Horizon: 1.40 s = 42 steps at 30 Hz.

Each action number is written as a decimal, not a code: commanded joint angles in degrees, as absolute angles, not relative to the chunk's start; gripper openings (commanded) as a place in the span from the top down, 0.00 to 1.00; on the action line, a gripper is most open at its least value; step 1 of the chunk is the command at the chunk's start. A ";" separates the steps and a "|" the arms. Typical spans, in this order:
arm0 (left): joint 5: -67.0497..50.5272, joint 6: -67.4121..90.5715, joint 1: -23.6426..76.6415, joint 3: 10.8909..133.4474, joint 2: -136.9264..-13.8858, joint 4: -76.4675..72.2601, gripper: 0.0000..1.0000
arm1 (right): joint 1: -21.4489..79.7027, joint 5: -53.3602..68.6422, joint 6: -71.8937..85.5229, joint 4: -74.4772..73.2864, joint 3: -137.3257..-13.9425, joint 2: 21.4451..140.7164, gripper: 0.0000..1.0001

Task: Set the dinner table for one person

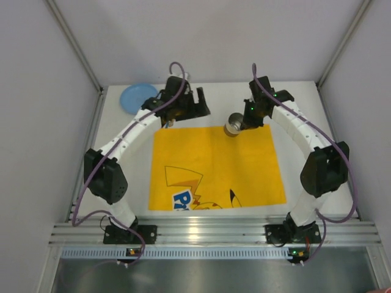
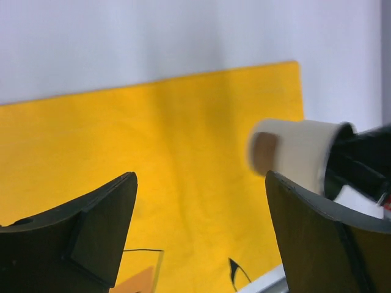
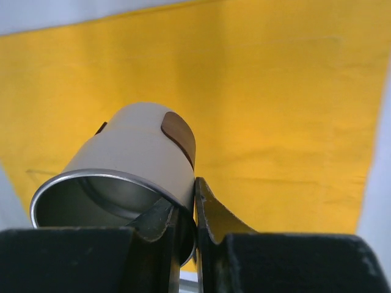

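At the far edge of the yellow placemat (image 1: 214, 171), the right jaws pinch the rim of a metal-lined cup (image 3: 134, 152), one finger inside and one outside, and the cup sits tilted. That thin rim hold is the risk: I judge the cup could pivot or slip, and if released at this slant it may tip and roll. The left jaws hang open and empty nearby, close enough to bump it. The surface (image 1: 223, 101) beneath is flat, matte white, with a ribbed aluminium rail along its near edge. It carries a blue plate (image 1: 137, 96) in its far-left corner.
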<state>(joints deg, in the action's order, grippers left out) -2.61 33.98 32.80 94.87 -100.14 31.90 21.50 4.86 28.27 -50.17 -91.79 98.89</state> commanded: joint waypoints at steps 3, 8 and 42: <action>-16.75 30.85 14.78 89.48 -96.06 25.60 0.10 | 12.48 -3.88 25.92 -60.65 -95.45 105.19 1.00; -36.48 34.27 14.50 87.72 -102.64 14.60 0.11 | 13.80 -2.99 26.98 -60.47 -98.60 109.68 1.00; 8.09 40.78 -8.61 103.36 -123.66 27.69 0.13 | 11.43 -12.39 31.91 -63.54 -92.38 103.11 0.06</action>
<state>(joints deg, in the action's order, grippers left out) 6.39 39.29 -7.40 100.57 -122.48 27.33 11.75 -10.87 31.51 -61.65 -92.71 111.74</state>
